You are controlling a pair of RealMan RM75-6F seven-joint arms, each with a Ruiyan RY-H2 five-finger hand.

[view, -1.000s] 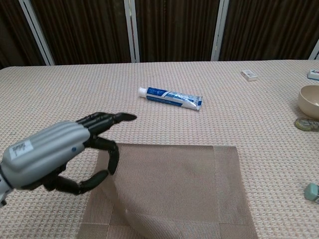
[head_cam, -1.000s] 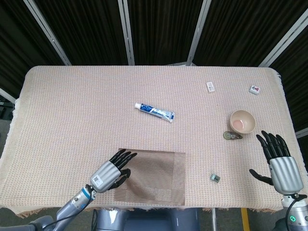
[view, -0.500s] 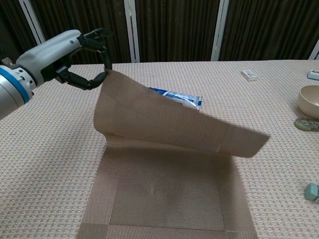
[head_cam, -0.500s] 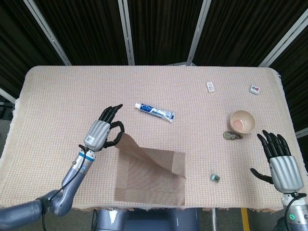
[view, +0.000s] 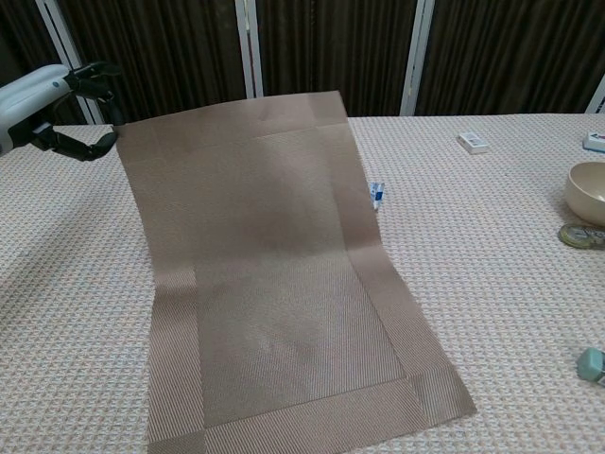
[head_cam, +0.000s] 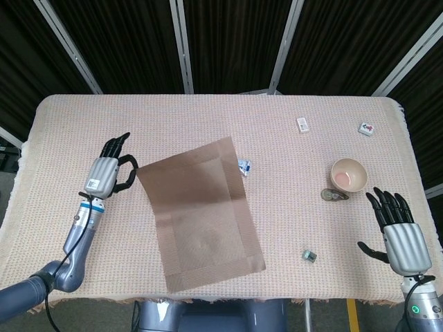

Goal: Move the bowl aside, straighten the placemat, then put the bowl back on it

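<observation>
The placemat (head_cam: 201,212) is held by its far left corner, pinched in the fingers of the left hand (head_cam: 108,173), with its far end raised off the table (head_cam: 83,124) and its near end lying on the cloth. The bowl (head_cam: 348,174) is set well to the right, off the placemat, touching a small round object (head_cam: 333,196). The right hand (head_cam: 398,232) is seen near the right table edge, fingers spread and nothing held.

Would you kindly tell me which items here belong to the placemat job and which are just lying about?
Job:
placemat
bowl
left hand pinching the placemat's corner

Lying about:
toothpaste tube, mostly hidden under the mat
two small tiles
round disc
small grey block
</observation>
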